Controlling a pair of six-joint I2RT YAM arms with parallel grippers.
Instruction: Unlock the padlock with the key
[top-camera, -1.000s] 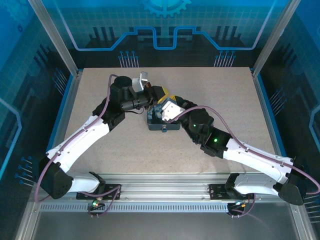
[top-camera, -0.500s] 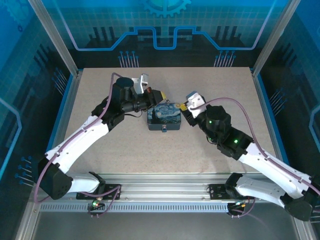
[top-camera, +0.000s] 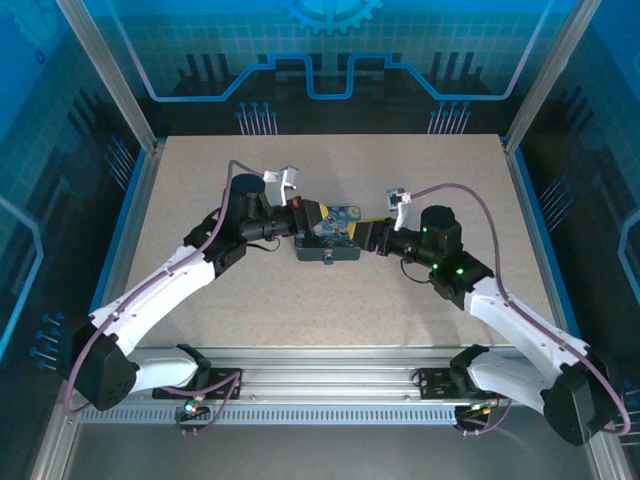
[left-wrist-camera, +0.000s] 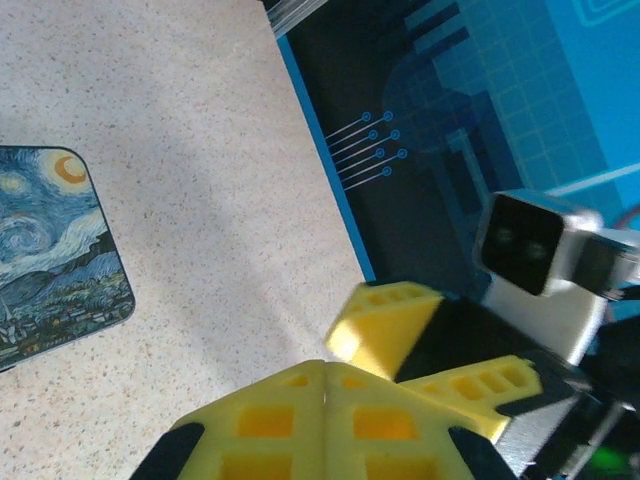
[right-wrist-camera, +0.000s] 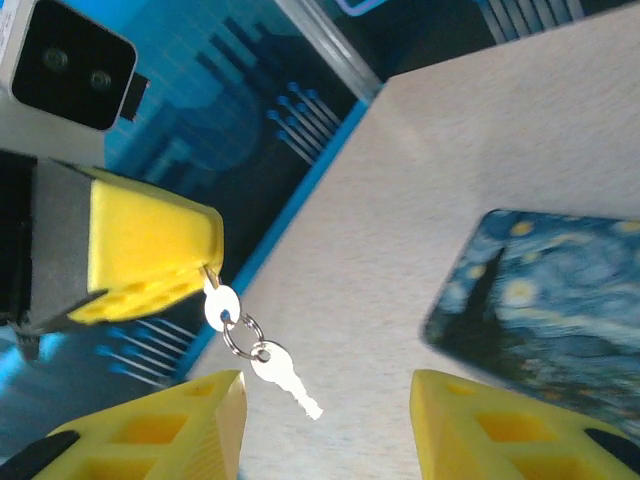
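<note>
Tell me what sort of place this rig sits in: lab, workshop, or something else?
Probably an enclosed robot test cell or demo booth, not a home: a speckled tabletop, aluminium frame posts at its corners, and blue wall panels printed with circuit and gear graphics.

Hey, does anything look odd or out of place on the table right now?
Yes. The left gripper pinches the key, apparently by its blade, so its head, a ring and a second key dangle in mid-air beside the painted tin. A key gripped by the blade looks hard to insert in a lock.
</note>
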